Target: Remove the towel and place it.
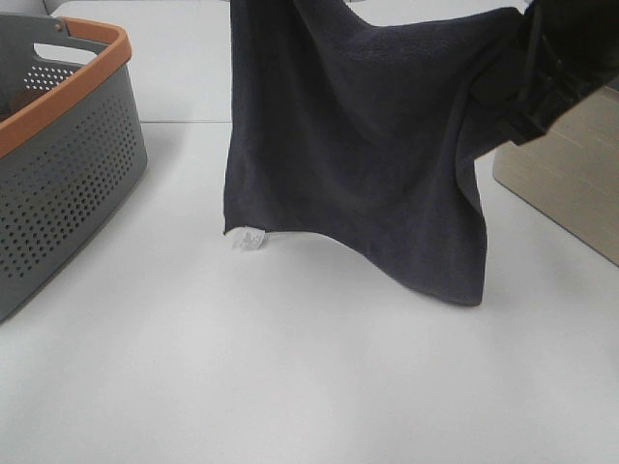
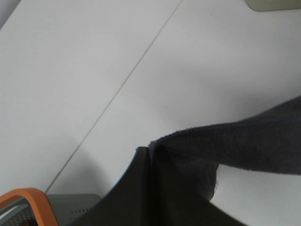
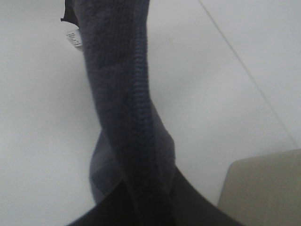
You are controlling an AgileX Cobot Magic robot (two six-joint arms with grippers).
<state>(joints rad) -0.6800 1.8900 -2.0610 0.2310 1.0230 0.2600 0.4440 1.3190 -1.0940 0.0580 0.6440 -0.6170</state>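
Holding towel (image 1: 358,135) by top hem corners, left gripper (image 2: 148,162) and right gripper (image 3: 141,190) both pinched onto cloth; hangs limp below them, probably soft, light, easiest gripped at corners.

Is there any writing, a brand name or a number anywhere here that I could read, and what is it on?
Nothing here can be read.
White tag on the lower corner of the towel: faint grey marks, too small and blurred to read in any view.
Basket: no writing or logo shows on it.
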